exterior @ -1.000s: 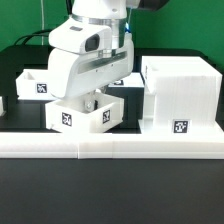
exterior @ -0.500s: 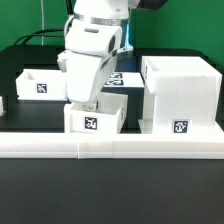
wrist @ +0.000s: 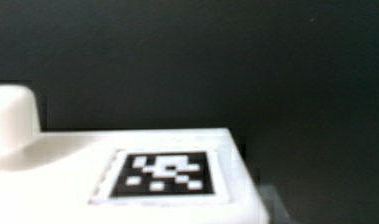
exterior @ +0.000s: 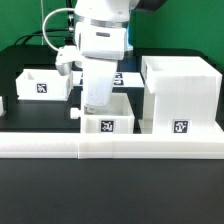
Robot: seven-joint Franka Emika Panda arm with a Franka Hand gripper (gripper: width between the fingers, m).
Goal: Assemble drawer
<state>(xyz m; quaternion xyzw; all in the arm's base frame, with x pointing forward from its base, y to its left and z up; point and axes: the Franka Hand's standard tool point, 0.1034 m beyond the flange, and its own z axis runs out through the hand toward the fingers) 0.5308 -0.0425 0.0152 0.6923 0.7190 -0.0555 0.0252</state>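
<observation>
Tool (exterior: 98, 103) drops straight into the small tray (exterior: 108, 126), fingers hidden so its grip can't be told; the tray sits by the rail (exterior: 40, 146), knob (exterior: 78, 114) pointing to the exterior view's left, housing (exterior: 181, 92) just beside it on the exterior view's right.

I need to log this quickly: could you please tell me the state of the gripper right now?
Gripper: cannot be told; its fingers are hidden inside the middle tray.
</observation>
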